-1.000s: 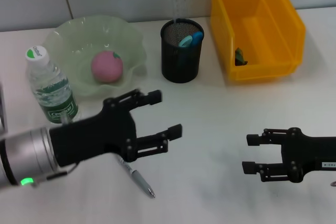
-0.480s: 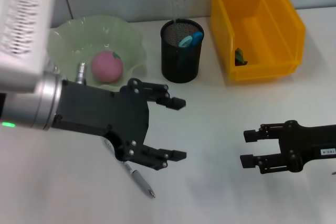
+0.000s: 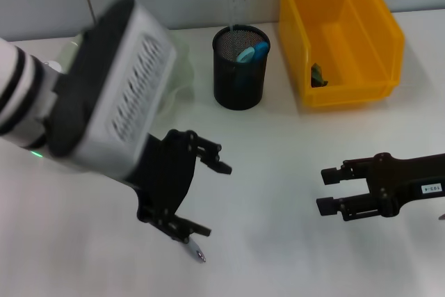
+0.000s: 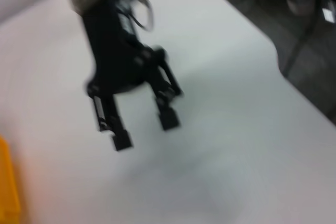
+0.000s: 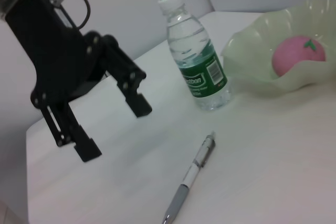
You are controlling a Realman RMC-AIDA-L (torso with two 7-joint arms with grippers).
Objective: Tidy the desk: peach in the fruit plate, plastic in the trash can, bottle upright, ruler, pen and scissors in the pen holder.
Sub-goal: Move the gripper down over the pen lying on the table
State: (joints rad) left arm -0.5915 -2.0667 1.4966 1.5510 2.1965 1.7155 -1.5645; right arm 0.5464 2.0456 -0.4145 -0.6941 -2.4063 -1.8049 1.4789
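Note:
My left gripper hangs open and points down over the silver pen, of which only the tip shows in the head view. The right wrist view shows the left gripper above the table beside the whole pen, not touching it. The bottle stands upright. A pink peach lies in the green fruit plate. The black pen holder holds blue-handled scissors and a clear ruler. Plastic lies in the yellow trash can. My right gripper is open and empty, low at the right.
My left arm's grey forearm hides the bottle and most of the plate in the head view. The left wrist view shows the right gripper and the table's rounded edge with dark floor beyond.
The left arm has turned its gripper downward over the pen, now covering the bottle and plate in the head view. The right gripper has barely shifted.

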